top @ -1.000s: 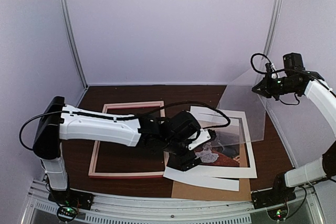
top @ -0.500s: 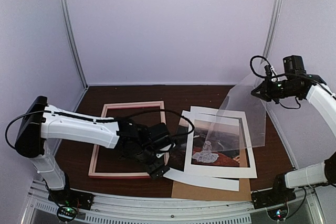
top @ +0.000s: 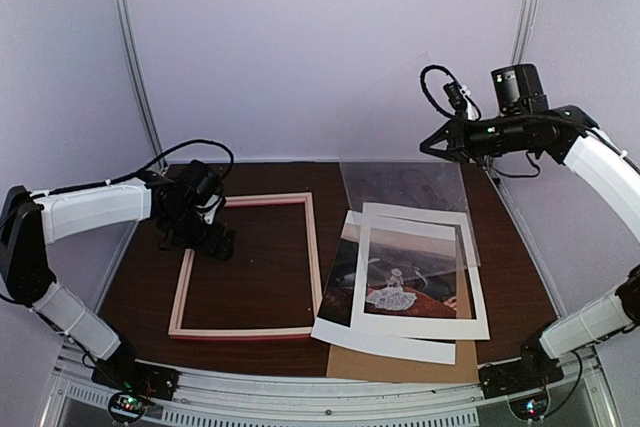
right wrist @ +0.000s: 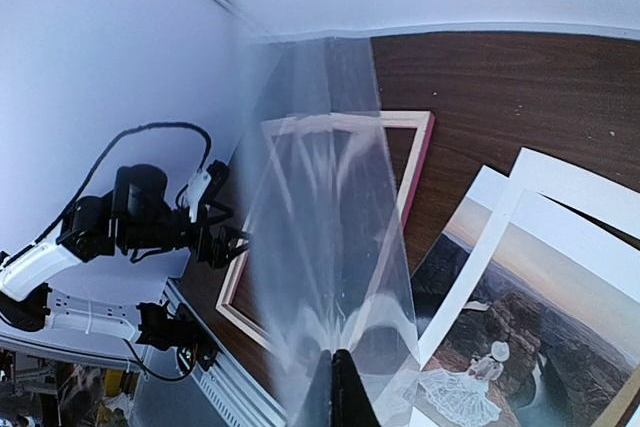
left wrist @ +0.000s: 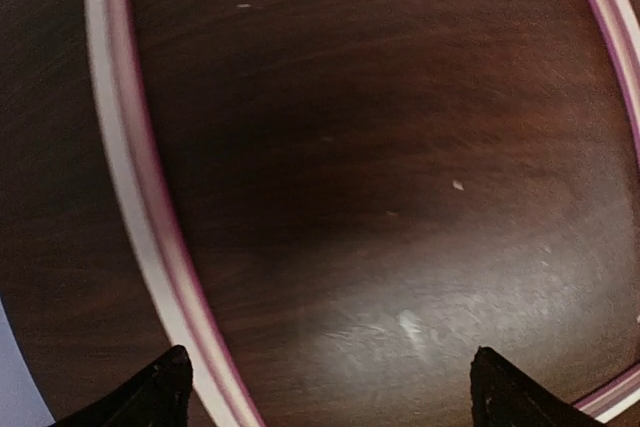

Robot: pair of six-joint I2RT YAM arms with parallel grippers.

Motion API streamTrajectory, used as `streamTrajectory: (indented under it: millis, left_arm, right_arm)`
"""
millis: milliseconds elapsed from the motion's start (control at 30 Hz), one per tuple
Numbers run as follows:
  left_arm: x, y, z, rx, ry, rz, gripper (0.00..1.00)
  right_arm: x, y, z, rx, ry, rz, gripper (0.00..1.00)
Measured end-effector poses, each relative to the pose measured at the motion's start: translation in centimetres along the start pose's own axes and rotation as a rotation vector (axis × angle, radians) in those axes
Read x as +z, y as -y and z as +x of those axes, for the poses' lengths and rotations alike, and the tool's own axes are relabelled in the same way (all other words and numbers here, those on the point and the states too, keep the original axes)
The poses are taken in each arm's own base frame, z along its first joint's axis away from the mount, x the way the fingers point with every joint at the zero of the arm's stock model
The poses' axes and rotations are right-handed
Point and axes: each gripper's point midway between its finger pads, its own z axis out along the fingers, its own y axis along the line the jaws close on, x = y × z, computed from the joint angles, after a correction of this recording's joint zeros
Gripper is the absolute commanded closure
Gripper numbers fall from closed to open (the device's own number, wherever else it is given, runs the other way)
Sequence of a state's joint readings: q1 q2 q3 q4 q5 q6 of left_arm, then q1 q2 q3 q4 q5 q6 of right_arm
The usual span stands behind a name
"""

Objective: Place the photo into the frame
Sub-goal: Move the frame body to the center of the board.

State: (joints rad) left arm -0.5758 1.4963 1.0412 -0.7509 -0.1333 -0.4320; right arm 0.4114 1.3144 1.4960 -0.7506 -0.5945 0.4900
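The pink frame (top: 313, 247) lies flat on the left half of the table with nothing inside it. The photo (top: 408, 272) lies to its right, mostly under a white window mat (top: 478, 292). My left gripper (top: 216, 244) hovers open over the frame's far left corner. In the left wrist view the gripper (left wrist: 330, 392) holds nothing, and the frame's moulding (left wrist: 140, 197) runs past its left finger (left wrist: 150, 399). My right gripper (top: 427, 150) is raised at the back right, shut on a clear sheet (top: 405, 187). The right wrist view has the gripper (right wrist: 333, 387) pinching the clear sheet (right wrist: 320, 247), with the frame (right wrist: 415, 162) and the photo (right wrist: 520, 317) beyond it.
A brown backing board (top: 400, 362) pokes out under the photo at the front edge. The clear sheet's lower edge hangs over the mat. Pale walls close in the back and both sides.
My left arm has swung from over the photo to the frame's far left corner, still open. My right arm has carried the clear sheet leftward and further back.
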Motion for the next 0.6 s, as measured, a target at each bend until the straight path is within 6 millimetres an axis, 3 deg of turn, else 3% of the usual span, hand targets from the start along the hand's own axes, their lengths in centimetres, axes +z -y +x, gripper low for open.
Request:
streamTrajectory:
  millis: [100, 233, 467, 600]
  left_arm:
    - [0.3, -4.6, -0.6, -0.13, -0.011, -0.049, 0.02]
    - [1.8, -8.3, -0.5, -0.23, -0.076, -0.09, 0.05]
    - [6.1, -10.3, -1.1, -0.269, -0.185, -0.122, 0.28]
    - [8.4, -10.5, -2.0, -0.249, -0.222, -0.125, 0.4]
  right_arm:
    - [2.0, -1.6, 0.2, -0.017, -0.037, -0.04, 1.0]
    - [5.5, -3.4, 1.0, -0.035, -0.107, -0.089, 1.0]
    - [10.6, -7.8, 1.2, -0.068, -0.186, -0.203, 1.0]
    - [12.1, -8.6, 0.8, -0.078, -0.194, -0.232, 1.0]
